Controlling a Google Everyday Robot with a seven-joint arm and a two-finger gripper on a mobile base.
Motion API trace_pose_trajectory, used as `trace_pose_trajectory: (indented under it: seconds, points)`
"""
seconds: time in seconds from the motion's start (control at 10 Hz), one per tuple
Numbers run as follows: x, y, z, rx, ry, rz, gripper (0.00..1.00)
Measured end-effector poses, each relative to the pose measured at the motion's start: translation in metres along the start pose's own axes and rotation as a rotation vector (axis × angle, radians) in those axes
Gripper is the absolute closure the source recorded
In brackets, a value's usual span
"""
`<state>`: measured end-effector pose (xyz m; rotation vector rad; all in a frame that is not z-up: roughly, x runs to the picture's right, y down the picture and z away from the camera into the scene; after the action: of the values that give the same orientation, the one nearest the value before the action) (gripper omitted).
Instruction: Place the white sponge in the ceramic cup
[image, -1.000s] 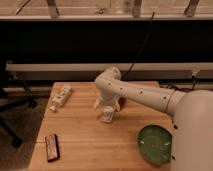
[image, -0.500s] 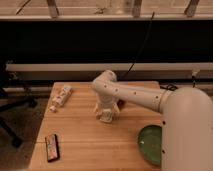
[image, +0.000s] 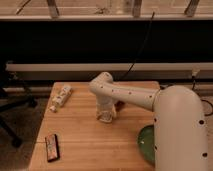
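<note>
Overall: a wooden table (image: 85, 135) stood in front of a dark wall, with one pale robot arm (image: 135, 96) reaching over it from the right.
Arm posture: bent at an elbow near the table's middle, with the last link pointing straight down.
Gripper position: the gripper (image: 105, 115) hung low over the middle of the table, at the surface or just above it.
Gripper state: partly open and closing around the ceramic cup; what it had hold of, if anything, could not be told.
Ceramic cup: the ceramic cup (image: 105, 119) appeared as a small pale shape directly under the gripper, standing on the table.
White sponge: the white sponge could not be made out apart from the gripper and the cup.
Dark reddish object (image: 120, 104): just right of the gripper, next to the arm.
Green plate (image: 145, 145): near the right front edge, partly hidden by the robot's body.
Patterned packet (image: 61, 97): at the left rear of the table, well apart from the gripper.
Dark flat item (image: 52, 148): at the left front corner.
Office chair (image: 11, 102): left of the table, on the floor.
</note>
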<state>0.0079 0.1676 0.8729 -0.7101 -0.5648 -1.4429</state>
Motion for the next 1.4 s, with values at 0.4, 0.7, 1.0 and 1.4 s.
trace_pose_trajectory:
  seconds: [0.4, 0.7, 1.0, 1.4]
  points:
    - [0.001, 0.007, -0.001, 0.033, -0.051, 0.051, 0.92]
    - [0.0, 0.022, -0.033, 0.095, -0.059, 0.097, 1.0]
    - [-0.006, 0.042, -0.08, 0.132, -0.055, 0.081, 1.0]
    - [0.001, 0.058, -0.112, 0.142, -0.033, 0.047, 1.0]
